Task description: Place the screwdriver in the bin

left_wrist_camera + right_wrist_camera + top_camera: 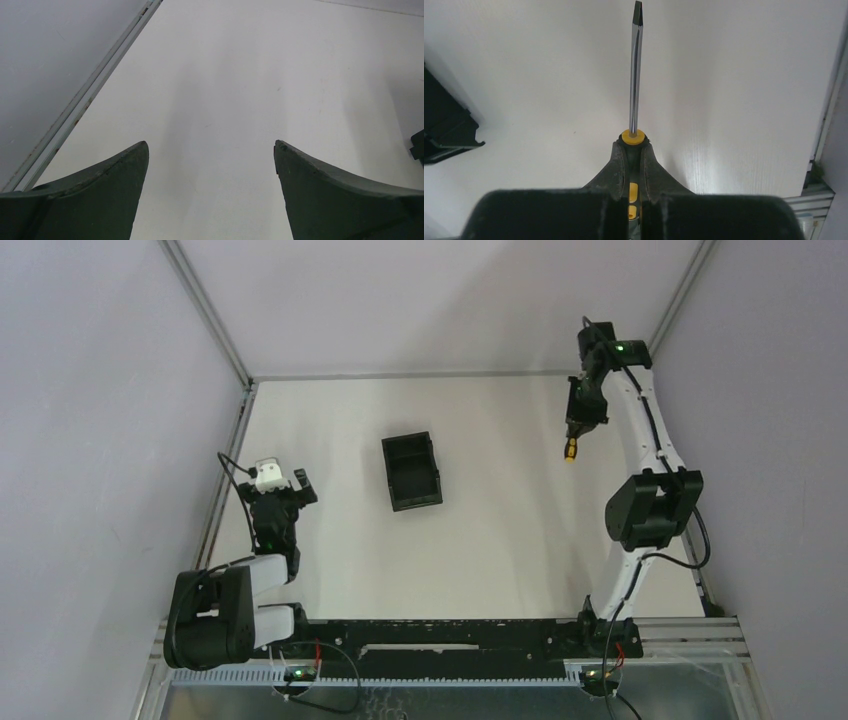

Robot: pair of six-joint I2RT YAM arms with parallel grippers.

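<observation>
Right wrist: right claw (634, 150) clamps screwdriver (636, 75) by yellow-black handle; left claw (211, 145) agape

One screwdriver (636, 70); one bin (411, 471); one table (500, 560); two arms (652, 435), bearing a left pincer (211, 146) and a right pincer (634, 150).

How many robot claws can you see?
2. The left gripper is open near the left side of the table, holding nothing. The right gripper is at the far right, shut on the screwdriver.
</observation>
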